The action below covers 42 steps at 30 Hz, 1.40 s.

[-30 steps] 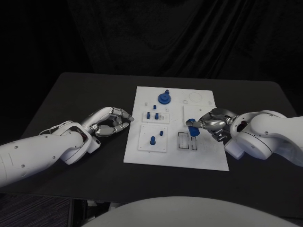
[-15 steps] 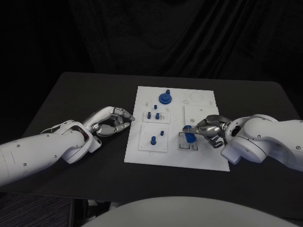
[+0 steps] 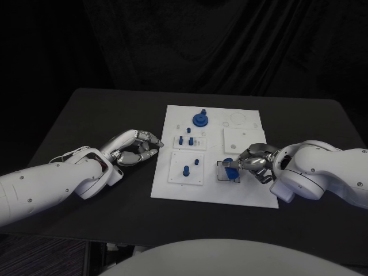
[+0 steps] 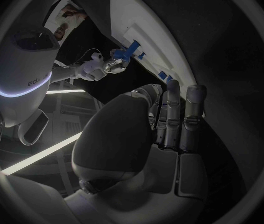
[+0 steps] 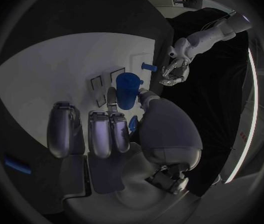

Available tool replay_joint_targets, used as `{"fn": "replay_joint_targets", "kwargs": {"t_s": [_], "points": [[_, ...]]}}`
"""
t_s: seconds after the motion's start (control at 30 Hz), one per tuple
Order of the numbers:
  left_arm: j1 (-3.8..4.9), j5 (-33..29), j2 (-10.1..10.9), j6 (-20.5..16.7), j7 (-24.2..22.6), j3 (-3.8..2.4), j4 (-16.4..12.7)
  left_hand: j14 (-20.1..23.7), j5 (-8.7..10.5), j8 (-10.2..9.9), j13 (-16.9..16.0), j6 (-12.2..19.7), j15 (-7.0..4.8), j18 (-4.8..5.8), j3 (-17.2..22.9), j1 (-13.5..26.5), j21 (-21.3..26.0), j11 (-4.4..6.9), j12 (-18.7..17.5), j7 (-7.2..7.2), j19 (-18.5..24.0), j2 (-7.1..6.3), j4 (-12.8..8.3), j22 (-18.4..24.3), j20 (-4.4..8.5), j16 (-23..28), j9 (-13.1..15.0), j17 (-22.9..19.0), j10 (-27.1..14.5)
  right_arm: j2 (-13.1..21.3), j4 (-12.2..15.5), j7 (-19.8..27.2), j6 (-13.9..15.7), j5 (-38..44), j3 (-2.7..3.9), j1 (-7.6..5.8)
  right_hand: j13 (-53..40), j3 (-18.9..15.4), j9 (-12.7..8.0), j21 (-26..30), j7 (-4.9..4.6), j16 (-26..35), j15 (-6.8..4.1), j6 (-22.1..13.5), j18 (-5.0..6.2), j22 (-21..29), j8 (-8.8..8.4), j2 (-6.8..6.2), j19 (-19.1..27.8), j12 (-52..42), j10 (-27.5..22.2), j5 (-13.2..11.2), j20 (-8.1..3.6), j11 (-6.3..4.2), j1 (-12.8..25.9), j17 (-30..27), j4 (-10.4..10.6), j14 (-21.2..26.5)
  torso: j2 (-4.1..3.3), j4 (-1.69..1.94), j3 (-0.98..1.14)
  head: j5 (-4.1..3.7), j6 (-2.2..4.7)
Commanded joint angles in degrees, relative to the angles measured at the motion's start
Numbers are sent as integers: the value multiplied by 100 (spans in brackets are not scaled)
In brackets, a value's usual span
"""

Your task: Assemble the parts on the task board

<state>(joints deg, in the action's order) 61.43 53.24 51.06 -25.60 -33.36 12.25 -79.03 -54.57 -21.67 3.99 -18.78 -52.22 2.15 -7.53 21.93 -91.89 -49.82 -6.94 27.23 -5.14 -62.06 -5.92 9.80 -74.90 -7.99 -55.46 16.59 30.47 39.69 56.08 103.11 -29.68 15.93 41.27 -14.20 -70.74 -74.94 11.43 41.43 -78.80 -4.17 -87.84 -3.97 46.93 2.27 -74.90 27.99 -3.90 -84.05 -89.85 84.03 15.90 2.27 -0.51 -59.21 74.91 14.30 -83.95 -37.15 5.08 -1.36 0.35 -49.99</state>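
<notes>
Task board [image 3: 213, 190], frame centre. Right hand [image 3: 255, 159], right of centre, over board's lower-right slotted area; fingers clamped on a blue cylindrical part [image 3: 228, 165], confirmed in right wrist view [image 5: 126, 88]. Left hand [image 3: 134, 148], left of centre, above table [image 3: 93, 115] just beside board's left edge; fingers curled together, nothing held. Other blue parts [image 3: 200, 119] stand on board's upper and middle-left sections.

Right hand [image 3: 255, 163]: moved nearer the robot along the task board [image 3: 250, 192], from beside the upper right panel down to the slotted panel [image 3: 228, 172]. Blue part [image 3: 228, 164] it holds: carried along, now low over the slots.
</notes>
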Motion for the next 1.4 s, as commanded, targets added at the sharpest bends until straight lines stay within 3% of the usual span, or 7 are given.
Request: {"fn": "replay_joint_targets", "kwargs": {"t_s": [0.03, 0.43, 0.7, 1.03, 1.3, 1.37, 1.4], "points": [[-8, -30, -9, 53, -47, -4, -8, 40, -40, -8, 5, 1, -2, -79, -6, -30, -27, -48, 20, -22, 56, 29, -36, -410, 1, 14, -5, -10, 6, -7, -1, -239, -206, 231, 1, 26, -1506, -54, -10, 35, 1, 42, 31, -42, 65, -1116, -26, -10, -16, -15, 597, 13, 37, 45, 54, 921, 18, -459, 1, -2, -1, 18, -1], [-9, -30, -16, 73, -37, -4, 1, 41, -42, -5, 8, -4, 1, -78, -4, -21, -35, -51, 22, -27, 58, 38, -32, -410, -1, 12, -6, -10, 7, -39, -47, -306, -326, 269, 1, 49, -1506, -335, 12, 105, -14, 63, 49, -119, 81, -1097, -6, 68, 15, -15, 597, 19, 61, 62, 347, 878, 224, -445, -1, 4, -1, 24, -1], [-10, -30, -22, 86, -33, -4, 8, 41, -44, 0, 10, -15, 4, -77, -2, -14, -42, -52, 24, -33, 60, 47, -29, -410, -3, 10, -6, -9, 8, -59, -70, -296, -351, 271, 1, 56, -1506, -597, 22, 150, -21, 79, 56, -161, 90, -1085, 11, 181, 33, -15, 597, 15, 68, 69, 674, 843, 241, -434, -3, 5, -2, 31, -1], [-14, -30, -26, 108, -29, -4, 18, 41, -46, 6, 13, -26, 5, -77, -1, -8, -48, -53, 26, -40, 62, 55, -27, -410, -5, 8, -5, -9, 8, -55, -60, -46, -213, 272, 1, 58, -1506, -703, 26, 185, -24, 92, 59, -176, 98, -1075, 21, 277, 48, -15, 597, 19, 72, 72, 799, 817, 244, -426, -2, 2, 1, 54, -1], [-21, -30, -14, 118, -33, -4, 19, 43, -53, 12, 16, -41, 8, -77, 4, 0, -51, -55, 29, -49, 69, 70, -24, -409, -7, 6, -5, -9, 9, 72, 109, 425, -18, 742, 2, 59, -1506, -767, 54, 176, -15, 71, 55, -175, 95, -1081, 81, 258, 40, -15, 597, 24, 71, 66, 518, 861, 149, -438, -2, 2, 0, 68, -1], [-23, -30, -13, 121, -32, -4, 20, 43, -53, 12, 16, -41, 8, -77, 4, 0, -51, -55, 29, -49, 69, 70, -24, -409, -7, 6, -5, -9, 9, 106, 168, 510, -32, 951, 1, 59, -1506, -834, 121, 140, 8, 62, 39, -168, 86, -1094, 227, 217, 18, -15, 597, 21, 57, 45, 270, 880, 79, -445, -2, -1, 3, 68, -1], [-24, -30, -13, 122, -33, -4, 20, 43, -53, 12, 16, -41, 8, -77, 4, 0, -51, -55, 29, -49, 69, 70, -24, -409, -7, 6, -5, -9, 9, 125, 198, 545, -49, 1052, 1, 60, -1506, -900, 212, 131, 31, 56, 19, -175, 83, -1098, 387, 187, 11, -15, 597, 16, 42, 22, 128, 892, 47, -449, -2, -3, 4, 71, -1]]}}
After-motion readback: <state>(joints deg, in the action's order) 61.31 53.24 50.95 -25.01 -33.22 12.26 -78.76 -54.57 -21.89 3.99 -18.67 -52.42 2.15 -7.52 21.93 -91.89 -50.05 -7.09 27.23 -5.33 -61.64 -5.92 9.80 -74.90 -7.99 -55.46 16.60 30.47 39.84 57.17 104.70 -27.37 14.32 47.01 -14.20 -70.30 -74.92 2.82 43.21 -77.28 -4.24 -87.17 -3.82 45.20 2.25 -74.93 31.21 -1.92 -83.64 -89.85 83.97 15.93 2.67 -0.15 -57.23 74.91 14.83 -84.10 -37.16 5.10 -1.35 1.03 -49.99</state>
